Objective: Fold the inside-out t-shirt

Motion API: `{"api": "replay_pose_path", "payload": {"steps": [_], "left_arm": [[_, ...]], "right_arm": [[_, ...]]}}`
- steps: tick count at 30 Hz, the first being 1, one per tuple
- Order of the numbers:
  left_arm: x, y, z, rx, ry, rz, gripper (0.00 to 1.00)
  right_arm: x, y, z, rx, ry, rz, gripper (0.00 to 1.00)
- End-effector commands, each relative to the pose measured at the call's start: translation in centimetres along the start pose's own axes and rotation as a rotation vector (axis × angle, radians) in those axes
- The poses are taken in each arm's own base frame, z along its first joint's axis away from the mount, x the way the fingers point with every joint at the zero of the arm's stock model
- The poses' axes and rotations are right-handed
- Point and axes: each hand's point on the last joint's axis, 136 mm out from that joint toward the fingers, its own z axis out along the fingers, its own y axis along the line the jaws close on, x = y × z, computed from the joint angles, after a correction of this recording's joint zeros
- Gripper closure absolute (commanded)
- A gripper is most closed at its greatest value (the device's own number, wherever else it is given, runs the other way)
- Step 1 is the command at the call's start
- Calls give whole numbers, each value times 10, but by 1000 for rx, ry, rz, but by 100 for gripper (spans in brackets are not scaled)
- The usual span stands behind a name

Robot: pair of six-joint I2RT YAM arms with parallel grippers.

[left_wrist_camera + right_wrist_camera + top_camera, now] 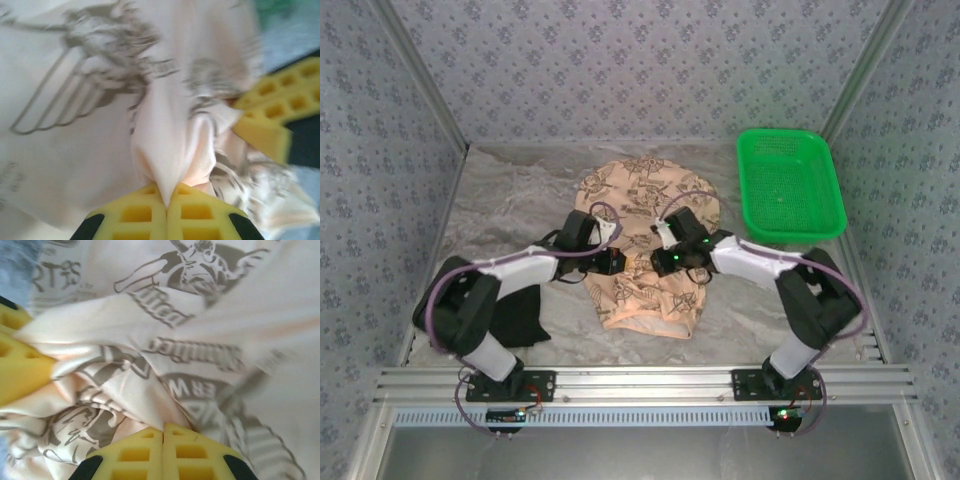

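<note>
The inside-out t-shirt (pixel 650 200), peach-tan with dark printed drawings, lies bunched in the middle of the table. Both grippers meet over its middle, facing each other. My left gripper (pixel 626 262) is shut on a raised fold of the pale fabric (pixel 175 150), pinched between its yellow pads (pixel 167 194). My right gripper (pixel 652 262) is shut on another fold of the shirt (pixel 150 400), the cloth entering between its closed pads (pixel 163 430). In the left wrist view, the right gripper's yellow fingers (pixel 272 107) show close by on the right. In the right wrist view, the left gripper's fingers (pixel 17 365) show at the left edge.
A green plastic basket (pixel 790 185) stands at the back right of the table. A plain black folded garment (pixel 520 315) lies at the front left under the left arm. Patterned walls enclose the table on three sides, and a metal rail (pixel 640 380) runs along the near edge.
</note>
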Motion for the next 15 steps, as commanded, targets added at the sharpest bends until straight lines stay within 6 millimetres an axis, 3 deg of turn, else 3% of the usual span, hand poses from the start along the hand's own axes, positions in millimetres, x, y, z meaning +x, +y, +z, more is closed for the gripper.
{"api": "replay_pose_path", "payload": {"steps": [1, 3, 6, 7, 9, 10, 12, 15], "left_arm": [[-13, -64, -26, 296, -79, 192, 100], [1, -69, -27, 352, -32, 219, 100], [19, -39, -9, 246, 29, 169, 98], [26, -24, -1, 181, 56, 136, 92], [34, -4, 10, 105, 85, 85, 67], [36, 1, 14, 84, 89, 70, 64], [37, 1, 16, 86, 79, 66, 58], [37, -8, 13, 79, 77, 99, 56]], "right_arm": [[4, 14, -33, -141, -44, -50, 100], [14, 13, -39, -208, -30, -46, 100], [31, -11, -30, -141, 6, 12, 99], [37, -19, -24, -111, 25, 28, 94], [47, -29, -15, -67, 68, 42, 83], [51, -32, -12, -47, 87, 41, 80], [53, -37, -12, 14, 111, 21, 74], [43, -26, -27, 43, 86, -72, 66]]}}
